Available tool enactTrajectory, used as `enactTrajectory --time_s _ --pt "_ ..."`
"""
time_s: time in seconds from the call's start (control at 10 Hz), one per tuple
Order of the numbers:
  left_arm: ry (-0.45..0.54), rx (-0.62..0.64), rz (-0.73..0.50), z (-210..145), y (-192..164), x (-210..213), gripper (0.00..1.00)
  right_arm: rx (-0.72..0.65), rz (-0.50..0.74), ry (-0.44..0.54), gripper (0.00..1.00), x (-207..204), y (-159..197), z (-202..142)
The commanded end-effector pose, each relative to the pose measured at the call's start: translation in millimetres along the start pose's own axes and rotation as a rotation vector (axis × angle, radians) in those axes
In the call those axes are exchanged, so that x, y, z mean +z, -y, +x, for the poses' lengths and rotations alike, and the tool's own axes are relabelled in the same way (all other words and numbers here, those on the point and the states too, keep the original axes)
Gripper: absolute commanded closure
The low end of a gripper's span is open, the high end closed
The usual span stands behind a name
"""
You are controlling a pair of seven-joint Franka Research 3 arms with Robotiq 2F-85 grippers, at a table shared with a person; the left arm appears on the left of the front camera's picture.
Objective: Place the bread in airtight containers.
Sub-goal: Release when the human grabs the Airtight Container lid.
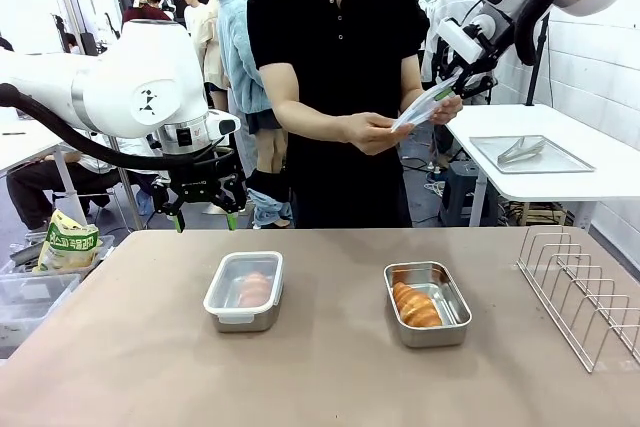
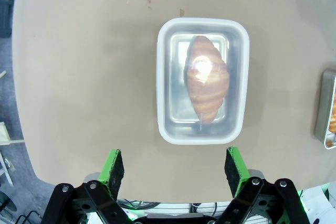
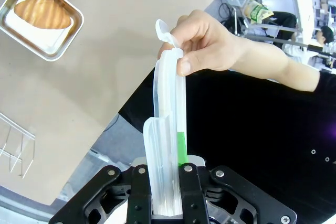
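Two steel airtight containers stand on the brown table. The left container (image 1: 245,292) (image 2: 202,80) wears its translucent lid, and a croissant (image 2: 206,85) shows through it. In the uncovered right container (image 1: 427,302) (image 3: 42,18) lies the other croissant (image 1: 415,305) (image 3: 42,13). My left gripper (image 1: 205,212) (image 2: 173,165) hangs open above the table, just behind the lidded container, with nothing in it. High at the right, my right gripper (image 1: 458,77) (image 3: 170,150) is shut on a translucent lid (image 1: 425,105) (image 3: 167,129). The person's hand (image 1: 445,107) (image 3: 207,40) grips the lid's far end.
A wire dish rack (image 1: 585,292) (image 3: 16,145) stands on the table's right edge. Behind it, a white side table carries a steel tray (image 1: 530,154) with tongs. A snack bag (image 1: 68,242) and plastic bins sit off the table's left. The person stands at the far side.
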State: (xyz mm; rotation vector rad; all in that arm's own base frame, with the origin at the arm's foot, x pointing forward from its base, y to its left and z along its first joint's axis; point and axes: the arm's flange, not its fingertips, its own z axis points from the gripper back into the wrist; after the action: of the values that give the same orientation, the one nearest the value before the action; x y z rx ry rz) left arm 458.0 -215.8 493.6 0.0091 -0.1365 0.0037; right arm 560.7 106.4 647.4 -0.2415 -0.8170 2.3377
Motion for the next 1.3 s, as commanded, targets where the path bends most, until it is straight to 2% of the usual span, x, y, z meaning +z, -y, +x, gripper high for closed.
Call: enactTrajectory --time_s 0.0,0.6,0.7,0.9,1.2 --pt "0.003 0.001 0.000 0.2 -1.6 1.4 0.00 -0.001 -0.009 -0.004 1.00 0.4 -3.1 2.4" --pt "0.003 0.001 0.000 0.2 -1.6 1.4 0.00 -0.001 -0.009 -0.004 1.00 0.4 -3.1 2.4" --pt "0.003 0.001 0.000 0.2 -1.6 1.4 0.00 0.000 0.000 0.000 0.96 0.3 0.1 0.1" --pt "0.003 0.001 0.000 0.2 -1.6 1.4 0.00 -0.052 0.058 -0.041 0.59 -6.8 -1.0 -4.2" --pt "0.003 0.001 0.000 0.2 -1.6 1.4 0.00 -0.062 0.060 -0.050 0.02 -5.5 -1.9 -4.4"
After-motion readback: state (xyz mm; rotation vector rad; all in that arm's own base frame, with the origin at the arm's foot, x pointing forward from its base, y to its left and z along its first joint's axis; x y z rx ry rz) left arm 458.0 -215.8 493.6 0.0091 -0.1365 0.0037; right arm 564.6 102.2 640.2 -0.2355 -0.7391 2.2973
